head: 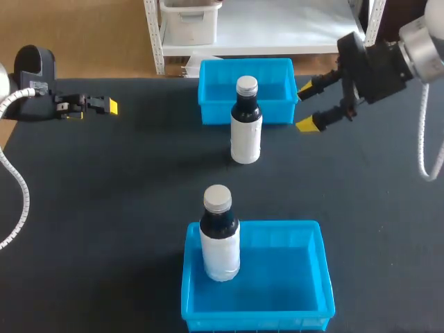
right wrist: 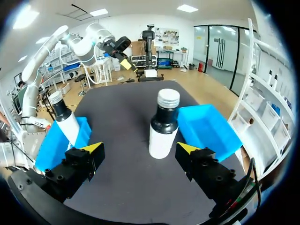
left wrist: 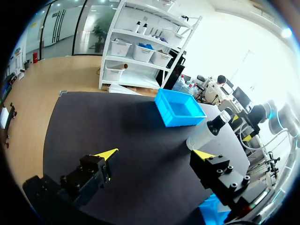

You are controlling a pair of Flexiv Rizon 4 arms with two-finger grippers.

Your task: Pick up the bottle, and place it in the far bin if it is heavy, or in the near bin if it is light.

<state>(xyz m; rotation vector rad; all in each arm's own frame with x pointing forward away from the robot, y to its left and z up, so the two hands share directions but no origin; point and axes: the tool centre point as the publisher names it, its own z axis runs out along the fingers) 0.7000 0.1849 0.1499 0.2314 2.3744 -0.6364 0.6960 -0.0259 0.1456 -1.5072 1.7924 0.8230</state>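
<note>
A dark bottle (head: 246,123) with a white label and a silver cap stands upright on the black table, just in front of the far blue bin (head: 215,94). My right gripper (head: 305,105) hovers open to the right of it, apart from it. In the right wrist view that bottle (right wrist: 163,125) stands ahead of my open right gripper (right wrist: 139,147), beyond its tips, with the far bin (right wrist: 211,126) beside it. A second, similar bottle (head: 220,234) stands upright in the near blue bin (head: 277,284). My left gripper (head: 109,106) is far off at the table's left, open (left wrist: 155,154) and empty.
The near bin (right wrist: 58,143), with its bottle (right wrist: 63,118), lies to one side of the right gripper. From the left wrist, the far bin (left wrist: 180,108) and the standing bottle (left wrist: 206,133) are seen across bare black tabletop (head: 125,194).
</note>
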